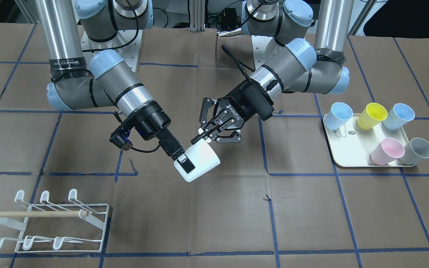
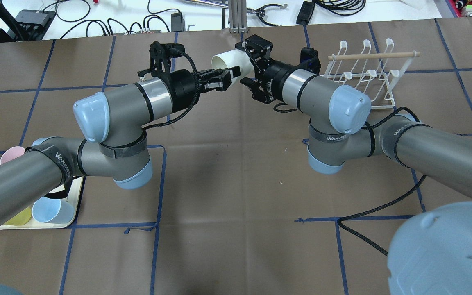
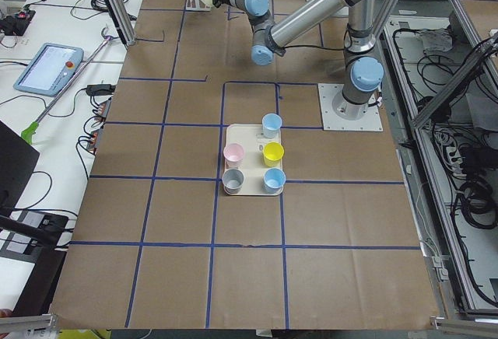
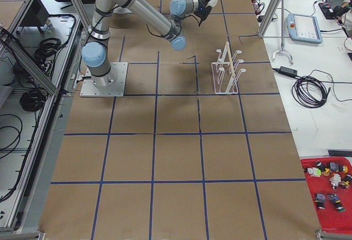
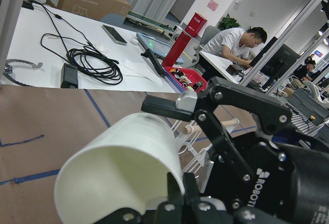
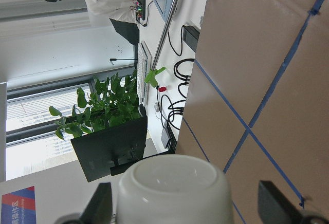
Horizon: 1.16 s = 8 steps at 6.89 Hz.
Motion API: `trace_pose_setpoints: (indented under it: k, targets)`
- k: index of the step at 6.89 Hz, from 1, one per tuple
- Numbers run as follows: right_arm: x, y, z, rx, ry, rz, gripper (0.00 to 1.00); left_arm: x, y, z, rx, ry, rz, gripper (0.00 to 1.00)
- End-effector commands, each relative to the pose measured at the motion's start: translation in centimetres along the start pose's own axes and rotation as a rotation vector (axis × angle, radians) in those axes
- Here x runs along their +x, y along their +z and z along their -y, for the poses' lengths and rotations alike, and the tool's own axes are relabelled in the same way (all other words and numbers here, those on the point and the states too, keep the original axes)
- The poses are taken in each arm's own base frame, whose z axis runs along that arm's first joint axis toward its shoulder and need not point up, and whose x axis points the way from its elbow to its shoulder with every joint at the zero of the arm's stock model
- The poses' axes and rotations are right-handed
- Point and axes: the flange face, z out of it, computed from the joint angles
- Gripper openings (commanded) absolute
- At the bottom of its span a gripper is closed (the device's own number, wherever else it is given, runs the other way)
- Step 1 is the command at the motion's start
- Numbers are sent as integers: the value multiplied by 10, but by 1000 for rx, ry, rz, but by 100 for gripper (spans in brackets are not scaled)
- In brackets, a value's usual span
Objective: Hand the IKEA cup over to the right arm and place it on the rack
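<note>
Counter [image 1: 214, 223]: brown paper, blue tape grid.
Right gripper [image 1: 183, 159]: fingers open around white cup [image 1: 199, 162] at its base, midair.
Left gripper [image 1: 204, 135]: fingers pinch cup's rim.
Tray [image 1: 343, 156]: five coloured cups.
Rack [image 1: 50, 223]: bare.

White cup [image 1: 199, 162] held tilted in midair, apparently by the left pincer; white wire rack [image 1: 56, 222] stands apart.

Both arms: silver-grey tubular links, light-blue joint caps, black seam rings. Right arm [image 1: 117, 87] has a black band with white lettering on its tube and a blue-black camera module at the wrist, with a thin black cable. Left arm [image 1: 285, 67] has a ribbed black cable along the wrist. Left end effector [image 1: 202, 136]: black linkage, white ROBOTIQ print. Silver base plates, bolted.
</note>
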Motion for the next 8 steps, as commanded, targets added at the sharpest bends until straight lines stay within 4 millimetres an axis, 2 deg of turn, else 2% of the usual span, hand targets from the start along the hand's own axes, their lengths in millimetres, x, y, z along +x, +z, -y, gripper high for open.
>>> trace_pose_setpoints:
  k: [1,7,8]
  targets:
    - [-1,5,-2,-7,7,-2,99,0,0,0,1,-2,0,0]
    - [-5,3,-3,-11,16,-12,99,1,0,1,2,-21,0,0]
    - [-6,3,-3,-9,14,-11,93,1,0,1,2,-22,0,0]
